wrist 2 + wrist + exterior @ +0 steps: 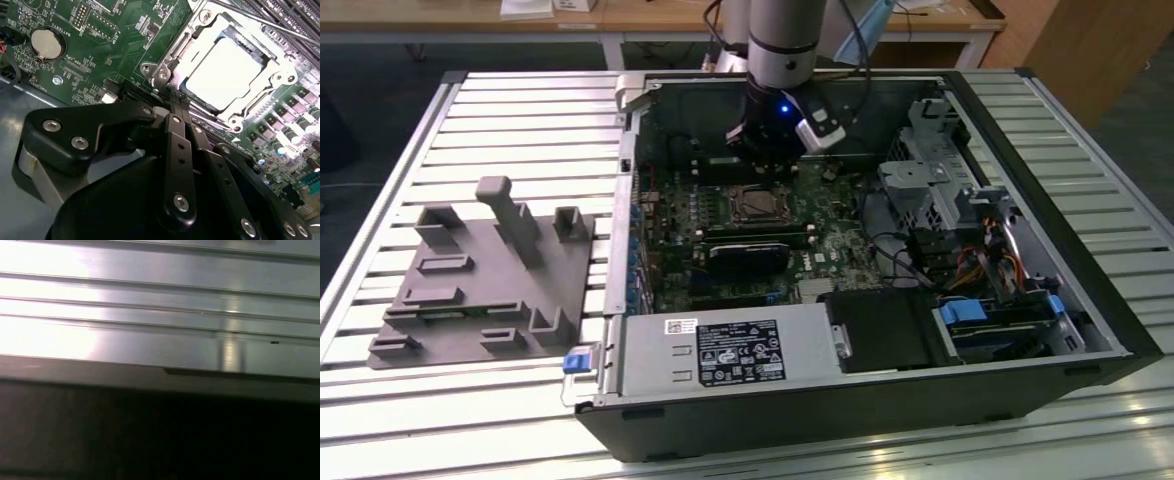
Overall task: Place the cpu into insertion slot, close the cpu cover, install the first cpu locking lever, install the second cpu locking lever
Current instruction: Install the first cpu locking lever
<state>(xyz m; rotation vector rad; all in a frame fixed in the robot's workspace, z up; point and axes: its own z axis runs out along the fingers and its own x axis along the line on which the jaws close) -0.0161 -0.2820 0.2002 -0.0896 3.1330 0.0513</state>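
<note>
The cpu (225, 72) lies flat in the insertion slot (754, 205), its metal top glaring bright in the second wrist view. The silver cpu cover (272, 67) is down around it, framing the chip through its window. A thin lever rod (280, 25) runs along the socket's far side. My gripper (173, 102) is shut, the black fingers (180, 145) pressed together with their tips at the socket's corner, beside a screw (163, 75). I cannot tell whether the tips touch a lever. In the exterior view the gripper (767, 160) hangs just behind the socket.
The open computer case (1107, 330) lies on a slatted metal table (160, 340). A black card (754, 258) and memory slots (754, 235) sit in front of the socket. A grey fixture block (480, 270) stands on the exterior view's left. A power supply (720, 350) and drive cage (934, 185) flank the board.
</note>
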